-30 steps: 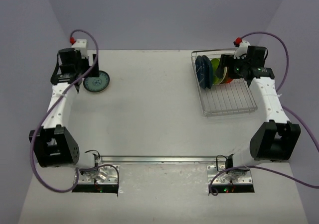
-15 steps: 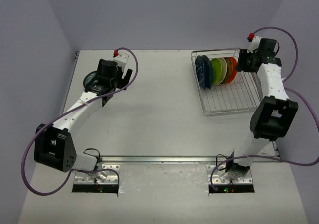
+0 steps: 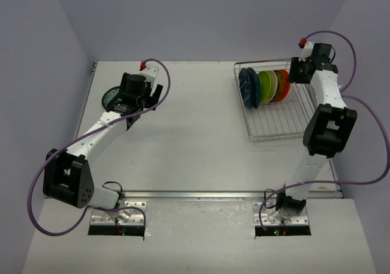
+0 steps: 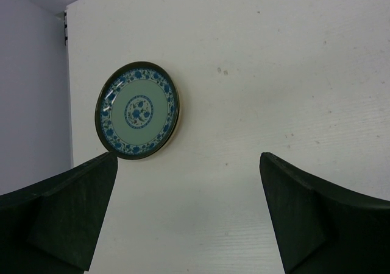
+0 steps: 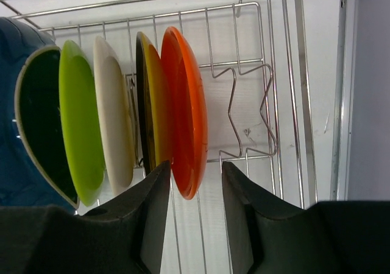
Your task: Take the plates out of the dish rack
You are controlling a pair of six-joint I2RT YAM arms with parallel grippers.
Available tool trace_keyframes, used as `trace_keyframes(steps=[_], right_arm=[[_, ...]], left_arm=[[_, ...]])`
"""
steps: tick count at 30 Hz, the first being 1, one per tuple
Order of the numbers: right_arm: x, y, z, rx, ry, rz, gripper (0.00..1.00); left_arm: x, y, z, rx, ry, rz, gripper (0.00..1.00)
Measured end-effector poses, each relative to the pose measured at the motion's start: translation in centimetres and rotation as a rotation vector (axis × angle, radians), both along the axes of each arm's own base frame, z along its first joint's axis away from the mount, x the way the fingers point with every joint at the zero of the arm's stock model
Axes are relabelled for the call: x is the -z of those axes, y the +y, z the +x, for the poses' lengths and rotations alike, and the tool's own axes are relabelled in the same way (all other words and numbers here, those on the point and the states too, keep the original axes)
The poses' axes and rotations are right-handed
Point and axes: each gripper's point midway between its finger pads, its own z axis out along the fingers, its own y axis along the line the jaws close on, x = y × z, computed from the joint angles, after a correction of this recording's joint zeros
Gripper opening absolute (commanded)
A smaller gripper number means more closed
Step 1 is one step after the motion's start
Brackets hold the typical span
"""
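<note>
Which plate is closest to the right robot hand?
The orange-red plate at the row's right end: its rim sits right by the right gripper. The others stand farther left.

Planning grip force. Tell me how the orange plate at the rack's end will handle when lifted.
The orange plate looks rigid and glossy, so it may slip in a light pinch. Standing on edge in the dish rack, it could tip or roll once freed from the prongs.
</note>
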Motion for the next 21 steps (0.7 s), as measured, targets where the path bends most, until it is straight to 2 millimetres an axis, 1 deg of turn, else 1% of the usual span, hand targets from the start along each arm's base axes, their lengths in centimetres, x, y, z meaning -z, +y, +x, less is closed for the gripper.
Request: trace_keyframes(steps=[7, 10, 12, 15, 18, 21], right_arm=[[2.5, 0.0, 0.4, -0.01, 0.043, -0.015, 0.32], [3.3, 0.2, 0.5, -0.018, 0.056, -0.02, 0.26], [3.5, 0.2, 0.5, -0.023, 0.06, -0.022, 0.23], [3.5, 0.6, 0.6, -0.037, 0.058, -0.026, 0.1], [3.4, 0.6, 0.8, -0.041, 0.053, -0.047, 0.0], [3.3, 0.5, 0.7, -0.041, 0.05, -0.082, 0.0]], left_arm=[[-0.1, -0.1, 0.0, -0.002, -0.004, -0.009, 1.0], [-0.3, -0.1, -0.1, -0.001, -0.009, -0.013, 1.0], [-0.4, -0.1, -0.1, -0.002, -0.011, -0.015, 1.0], [-0.5, -0.1, -0.1, -0.003, -0.014, -0.018, 1.0], [-0.9, -0.1, -0.2, -0.005, -0.025, -0.03, 1.0], [-1.8, -0.1, -0.4, -0.006, -0.047, -0.044, 1.0]])
